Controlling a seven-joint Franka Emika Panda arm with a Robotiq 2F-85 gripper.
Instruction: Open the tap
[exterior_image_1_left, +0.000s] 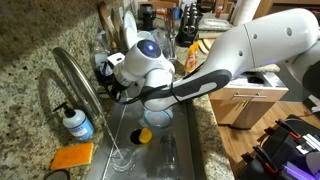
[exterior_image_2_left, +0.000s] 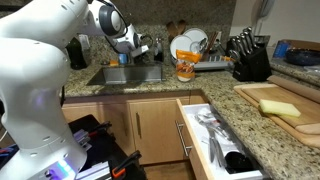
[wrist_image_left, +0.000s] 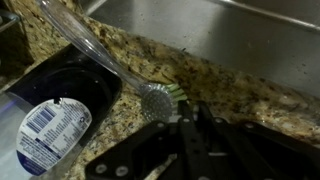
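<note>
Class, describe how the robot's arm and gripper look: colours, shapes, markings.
The arm is glossy white, with thick rounded segments, a bluish round cap on one joint and a dark section toward the wrist. The gripper is black and angular. No legible markings.

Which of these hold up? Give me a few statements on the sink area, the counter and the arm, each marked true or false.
1. An orange sponge lies on the counter near the soap bottle. True.
2. The drawer under the counter is shut. False: it is pulled open and its contents show.
3. A knife block stands on the counter. True.
4. The gripper hangs far from the sink. False: it is right beside the tap, above the basin's edge.
</note>
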